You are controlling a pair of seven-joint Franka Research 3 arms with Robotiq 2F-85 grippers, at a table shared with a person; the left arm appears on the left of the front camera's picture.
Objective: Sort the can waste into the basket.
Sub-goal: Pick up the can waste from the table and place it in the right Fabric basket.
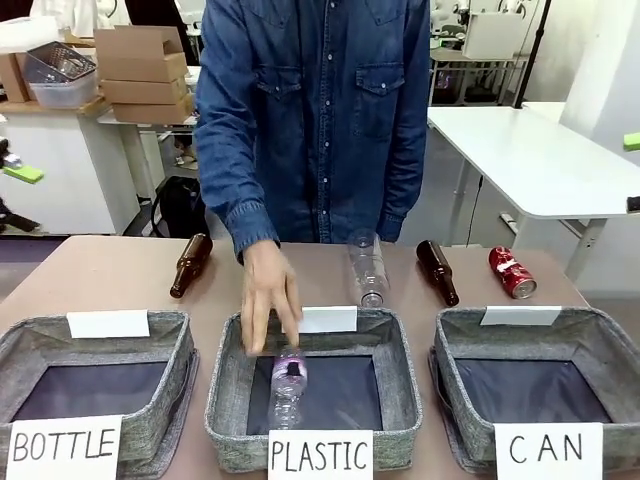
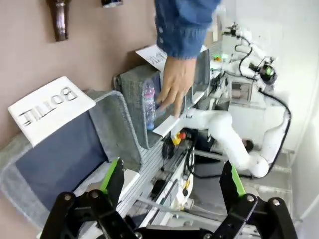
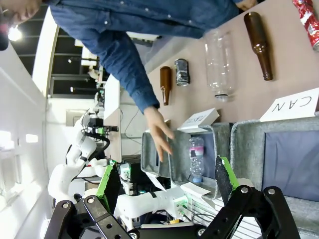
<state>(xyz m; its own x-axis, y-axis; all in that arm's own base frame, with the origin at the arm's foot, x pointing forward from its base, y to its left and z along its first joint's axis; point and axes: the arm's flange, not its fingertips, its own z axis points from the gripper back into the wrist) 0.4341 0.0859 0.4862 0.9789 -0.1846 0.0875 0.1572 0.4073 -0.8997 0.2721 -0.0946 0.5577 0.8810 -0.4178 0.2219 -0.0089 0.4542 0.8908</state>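
Observation:
The red dented can lies on the table behind the grey basket signed "CAN", at the far right. In the right wrist view the red can shows at the top right corner, and the dark can lies between a brown bottle and a clear bottle. The CAN basket holds nothing that I can see. My left gripper is open and hangs in the air over the BOTTLE basket. My right gripper is also open, away from the table, with nothing between its fingers.
A person's hand reaches over the PLASTIC basket, where a clear plastic bottle lies. Two brown bottles and another clear bottle lie along the far side. The BOTTLE basket stands at the left.

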